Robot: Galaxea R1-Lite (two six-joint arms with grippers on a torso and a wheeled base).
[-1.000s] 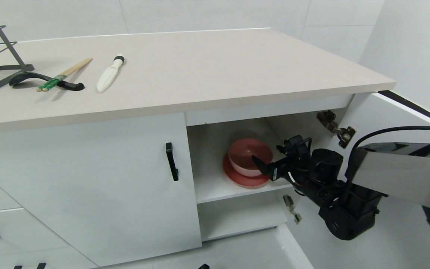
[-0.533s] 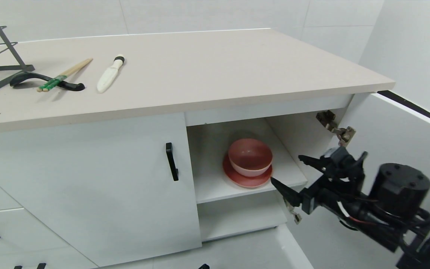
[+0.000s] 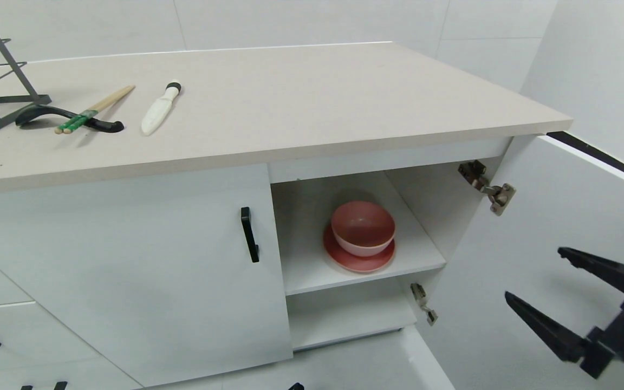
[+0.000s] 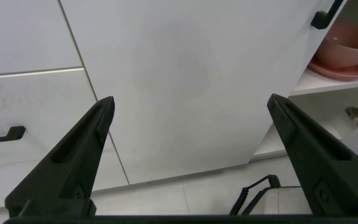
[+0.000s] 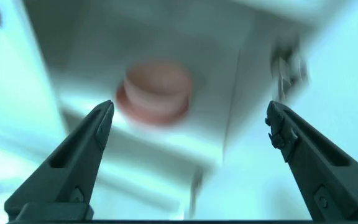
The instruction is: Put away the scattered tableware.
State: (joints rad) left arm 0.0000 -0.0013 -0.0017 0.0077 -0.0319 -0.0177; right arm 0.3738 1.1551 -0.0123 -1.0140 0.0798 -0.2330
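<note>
Right end effector [image 3: 533, 272] and left end effector [image 4: 191, 99] both gape wide, empty. Pink bowl [image 3: 363, 225] sits on red plate [image 3: 358, 261] on the cabinet shelf [image 3: 312, 271]; chopsticks [image 3: 92, 108], white knife [image 3: 159, 110] and black spoon [image 3: 65, 116] lie on the table [image 3: 317, 97].

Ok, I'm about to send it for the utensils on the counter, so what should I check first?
1. The bowl sits on the plate on the cabinet shelf: ok.
2. The right gripper is open, empty, outside the cabinet: ok.
3. The left gripper is open, empty: ok.
4. The chopsticks and white knife lie reachable on the countertop: ok.
5. The chopsticks lie free of the black spoon: not ok, they cross its handle.
6. The cabinet door stands open: ok.
</note>
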